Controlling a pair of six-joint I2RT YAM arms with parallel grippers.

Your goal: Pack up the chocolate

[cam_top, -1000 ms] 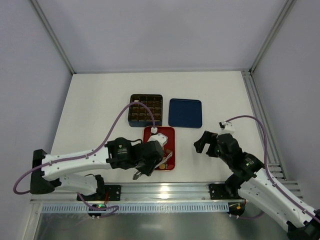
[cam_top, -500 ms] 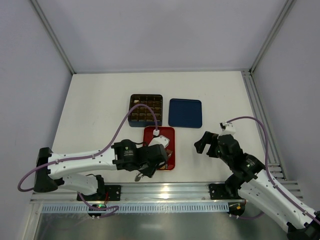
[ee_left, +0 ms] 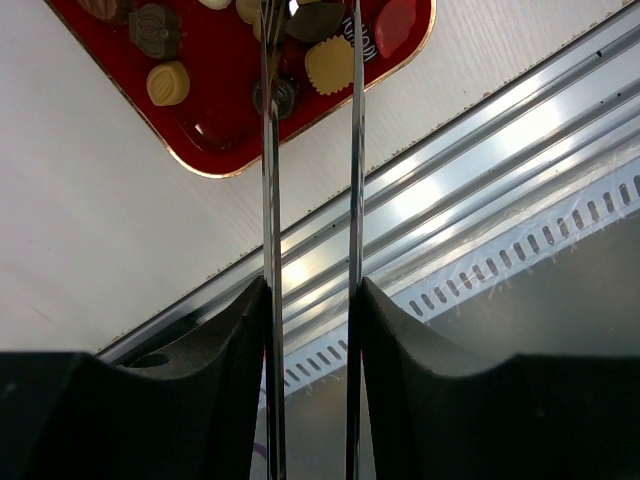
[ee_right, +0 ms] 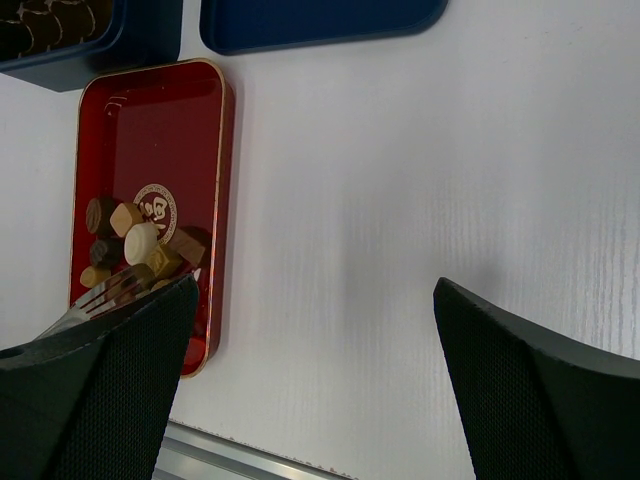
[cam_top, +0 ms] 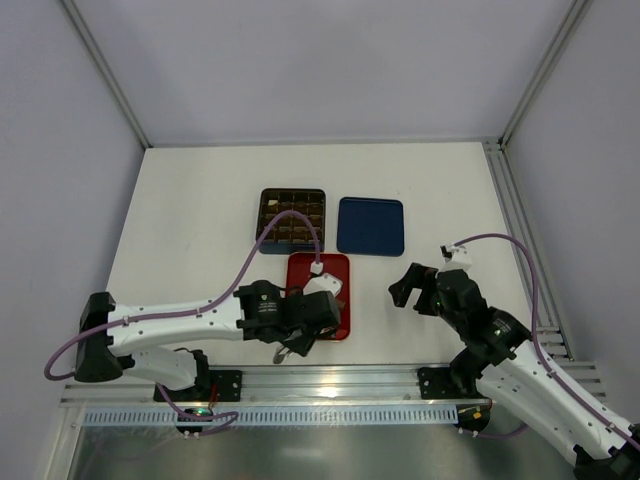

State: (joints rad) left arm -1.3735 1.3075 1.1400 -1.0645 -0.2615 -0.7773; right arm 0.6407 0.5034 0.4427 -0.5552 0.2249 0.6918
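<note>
The left end effector [ee_left: 310,300] is clamped narrow on metal tweezers [ee_left: 268,200], whose tips reach among the chocolate [ee_left: 330,65] heaped at the near end of the red tray [ee_left: 220,95] on the worktop [cam_top: 200,220]. Beyond the tray sit a gridded box [cam_top: 293,220] and a blue tray [cam_top: 370,225]. At right, the right end effector [ee_right: 315,290] hangs wide and empty.

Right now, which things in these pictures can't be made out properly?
Top view: the left arm covers the near part of the red tray, hiding the chocolates there.
Left wrist view: the tweezers in the left claw run off the top edge, so their tips and any chocolate gripped are unseen.
Right wrist view: the gridded box is cut by the edge; from the top its cells are too small to judge.
</note>
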